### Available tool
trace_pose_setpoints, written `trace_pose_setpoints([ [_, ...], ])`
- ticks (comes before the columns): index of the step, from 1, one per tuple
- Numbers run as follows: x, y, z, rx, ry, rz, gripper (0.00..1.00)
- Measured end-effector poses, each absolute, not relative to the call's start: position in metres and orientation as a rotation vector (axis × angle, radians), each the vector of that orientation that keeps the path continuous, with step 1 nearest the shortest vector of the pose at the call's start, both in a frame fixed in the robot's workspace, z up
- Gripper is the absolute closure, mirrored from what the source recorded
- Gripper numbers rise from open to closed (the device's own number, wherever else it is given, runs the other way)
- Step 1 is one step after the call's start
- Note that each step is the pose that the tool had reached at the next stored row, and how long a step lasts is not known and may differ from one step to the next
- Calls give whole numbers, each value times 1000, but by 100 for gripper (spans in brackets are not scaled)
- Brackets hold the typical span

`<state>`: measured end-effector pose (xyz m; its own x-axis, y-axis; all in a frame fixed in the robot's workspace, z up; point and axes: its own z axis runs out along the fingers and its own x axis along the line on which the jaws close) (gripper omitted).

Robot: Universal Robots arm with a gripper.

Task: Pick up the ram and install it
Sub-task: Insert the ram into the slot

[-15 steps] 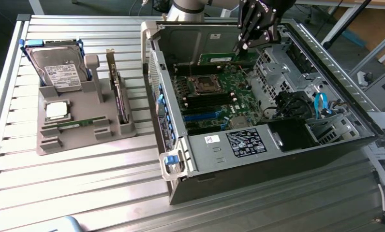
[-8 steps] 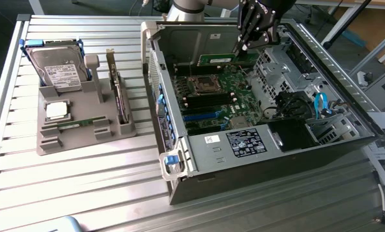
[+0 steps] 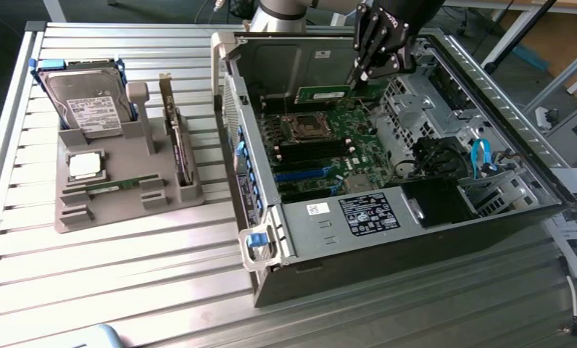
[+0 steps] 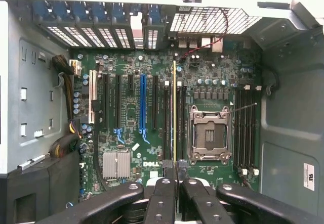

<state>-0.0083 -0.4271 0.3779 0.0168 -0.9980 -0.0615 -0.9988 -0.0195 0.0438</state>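
Note:
My gripper [image 3: 364, 78] is shut on the ram [image 3: 322, 93], a narrow green stick held level over the far end of the motherboard [image 3: 317, 148] inside the open computer case [image 3: 299, 250]. In the wrist view the ram [image 4: 174, 113] shows edge-on as a thin line running out from between my fingertips [image 4: 164, 181]. It hangs over the long black memory slots [image 4: 167, 118] beside the empty CPU socket [image 4: 208, 135]. It appears to be above the board, not seated in a slot.
On the exterior view's left, a grey holder tray [image 3: 76, 217] carries a silver hard drive [image 3: 90, 101], a dark expansion card [image 3: 177, 138] and a processor [image 3: 83, 165]. More black slots [image 4: 245, 128] lie on the socket's other side. Drive cages and a blue cable [image 3: 480, 156] crowd the case's right.

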Motion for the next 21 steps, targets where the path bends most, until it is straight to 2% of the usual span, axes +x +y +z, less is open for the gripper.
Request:
trace_pose_setpoints([
  [21,-8,-427,351,-2232,2191,117,88],
])
